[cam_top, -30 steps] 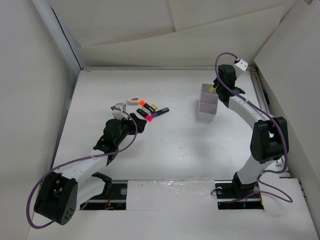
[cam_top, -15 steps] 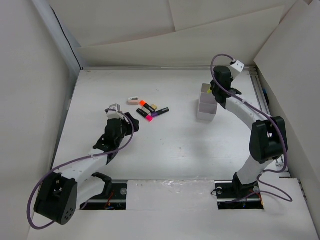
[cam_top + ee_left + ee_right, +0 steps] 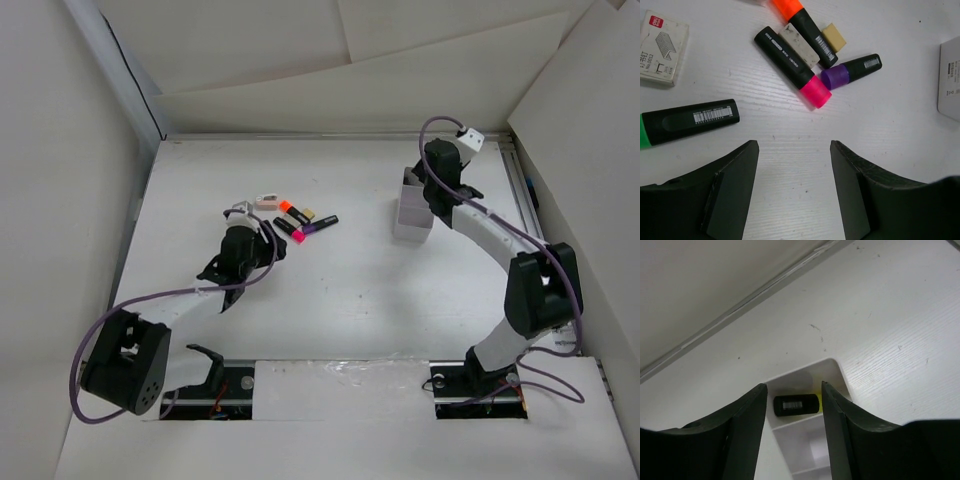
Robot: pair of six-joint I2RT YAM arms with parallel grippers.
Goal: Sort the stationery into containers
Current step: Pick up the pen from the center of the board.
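Note:
Black markers with orange [image 3: 285, 207], pink [image 3: 291, 233] and purple [image 3: 318, 225] ends lie left of centre. In the left wrist view the orange [image 3: 805, 25], pink [image 3: 792, 67] and purple [image 3: 850, 71] markers lie beyond my open, empty left gripper [image 3: 794, 150], and a green-ended marker [image 3: 690, 120] lies to its left. My right gripper [image 3: 792, 387] is open above the white box [image 3: 837, 371]. A black marker with a yellow end [image 3: 796, 404] lies in the box's far compartment, free of the fingers. In the top view the box [image 3: 413, 212] sits under my right gripper [image 3: 416, 186].
A white eraser [image 3: 799, 45] and a beige eraser [image 3: 833, 38] lie between the markers. A small staple box [image 3: 662, 47] lies at the far left. White walls surround the table, and a rail runs along its right edge [image 3: 520, 180].
My right gripper has come down over the box, and the yellow-ended marker now lies inside it. My left gripper has moved forward toward the group of markers.

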